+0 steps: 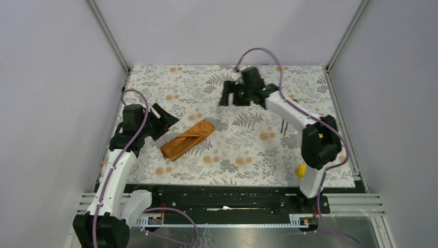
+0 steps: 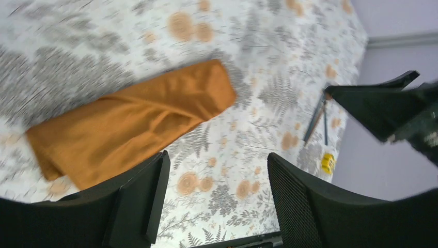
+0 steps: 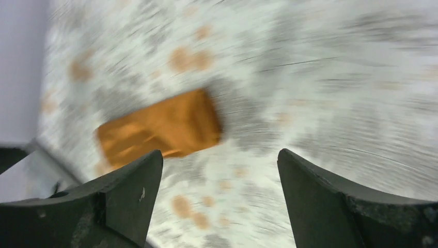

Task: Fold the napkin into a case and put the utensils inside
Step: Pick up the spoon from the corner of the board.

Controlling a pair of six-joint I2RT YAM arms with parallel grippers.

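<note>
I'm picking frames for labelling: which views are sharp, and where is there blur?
Top view: sharp and evenly lit, the folded napkin crisp. Left wrist view: the tablecloth smears at the upper left, but the utensils are readable. Right wrist view: heavy streaks across the tablecloth, napkin edges soft, only the right gripper sharp.

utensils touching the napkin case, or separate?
Apart. The top view shows the utensils lying well to the right of the case, with a wide stretch of bare tablecloth between them.
</note>
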